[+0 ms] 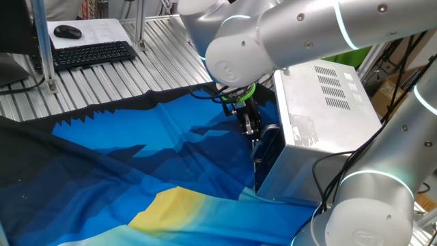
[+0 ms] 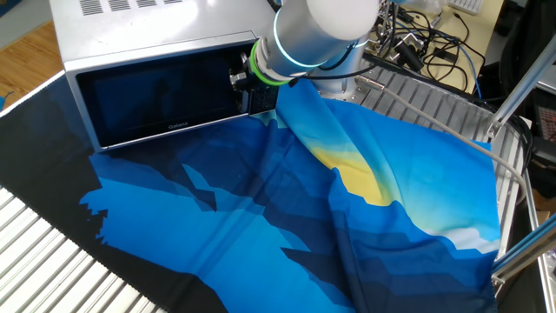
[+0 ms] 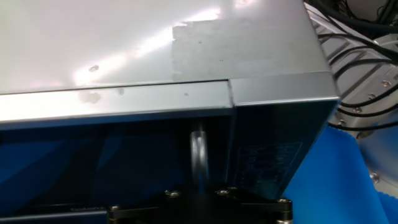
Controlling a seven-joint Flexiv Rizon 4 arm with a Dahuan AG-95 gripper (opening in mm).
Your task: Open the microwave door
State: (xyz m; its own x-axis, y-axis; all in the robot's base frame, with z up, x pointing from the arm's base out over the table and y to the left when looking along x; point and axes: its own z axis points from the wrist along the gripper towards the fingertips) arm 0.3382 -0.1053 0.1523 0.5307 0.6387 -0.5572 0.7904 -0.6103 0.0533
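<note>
Fixed views face adjacent sides of microwave (image 1: 328, 130); hand view close.

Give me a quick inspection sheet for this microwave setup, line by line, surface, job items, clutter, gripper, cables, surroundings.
Surface: slatted metal table draped with a blue, black and yellow cloth.
Job's things: microwave at the cloth's edge; microwave door appears closed, its bar handle upright.
Clutter: nothing seen on the cloth.
Grippers: gripper right at the handle; whether it has grasped it cannot be told.
Cables: a tangle of dark cables behind the arm.
Surroundings: keyboard and mouse on the table beyond the cloth.
</note>
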